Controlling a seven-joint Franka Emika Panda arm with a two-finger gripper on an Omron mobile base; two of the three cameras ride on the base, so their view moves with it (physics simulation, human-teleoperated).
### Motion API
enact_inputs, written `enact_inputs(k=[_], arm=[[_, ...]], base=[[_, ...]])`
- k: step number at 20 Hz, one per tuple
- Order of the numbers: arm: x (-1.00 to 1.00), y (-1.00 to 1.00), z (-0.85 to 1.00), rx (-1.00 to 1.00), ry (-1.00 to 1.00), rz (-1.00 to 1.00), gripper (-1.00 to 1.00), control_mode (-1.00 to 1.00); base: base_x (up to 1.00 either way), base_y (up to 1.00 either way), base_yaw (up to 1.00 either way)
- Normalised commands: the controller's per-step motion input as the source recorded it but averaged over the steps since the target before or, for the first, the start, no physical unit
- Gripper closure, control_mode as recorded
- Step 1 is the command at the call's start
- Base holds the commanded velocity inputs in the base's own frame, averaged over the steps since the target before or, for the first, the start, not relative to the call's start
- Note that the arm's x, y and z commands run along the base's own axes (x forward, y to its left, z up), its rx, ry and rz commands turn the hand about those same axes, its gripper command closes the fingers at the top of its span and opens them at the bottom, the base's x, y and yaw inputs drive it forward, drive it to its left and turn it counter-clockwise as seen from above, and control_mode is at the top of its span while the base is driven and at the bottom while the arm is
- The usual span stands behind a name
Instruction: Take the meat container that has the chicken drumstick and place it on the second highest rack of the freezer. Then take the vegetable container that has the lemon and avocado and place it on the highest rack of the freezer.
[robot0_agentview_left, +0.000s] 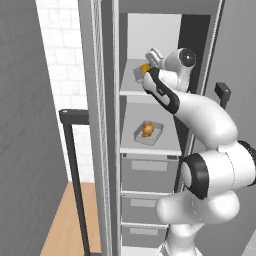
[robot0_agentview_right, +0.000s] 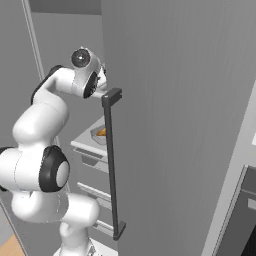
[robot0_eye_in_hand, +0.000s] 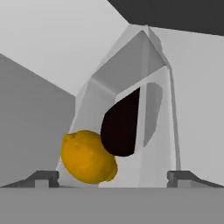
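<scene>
glossy white rounded arm (robot0_agentview_left: 210, 120) segments with black joint bands.

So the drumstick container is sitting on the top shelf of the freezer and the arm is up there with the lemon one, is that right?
Not quite. In the left base view the chicken drumstick and its container sit on the lower flat shelf, not the highest rack. The arm is indeed reaching the highest rack with the lemon.

highest rack (robot0_agentview_left: 131, 86): veg container (robot0_agentview_left: 140, 74) sits on it at the hand (robot0_agentview_left: 152, 60). Shelf below (robot0_agentview_left: 135, 145): drumstick tray (robot0_agentview_left: 148, 133).
</scene>
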Motion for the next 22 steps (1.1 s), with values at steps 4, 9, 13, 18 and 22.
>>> enact_inputs(k=[4,9,13,18,22], arm=[[-0.74,0.18,0.34,-0.04,-0.27,-0.03,-1.00,-1.00],[-0.83,0.07,0.50,-0.01,-0.24,-0.04,-1.00,-1.00],[-0.99,0.00,0.62,0.00,-0.18,0.00,-1.00,-1.00],[-1.00,0.00,0.51,0.00,-0.06,0.00,-1.00,-1.00],[-1.00,-0.01,0.24,0.00,0.04,0.00,-1.00,-1.00]], base=[[0.00,0.00,0.00],[0.00,0.00,0.00],[0.00,0.00,0.00],[0.00,0.00,0.00],[0.00,0.00,0.00]])
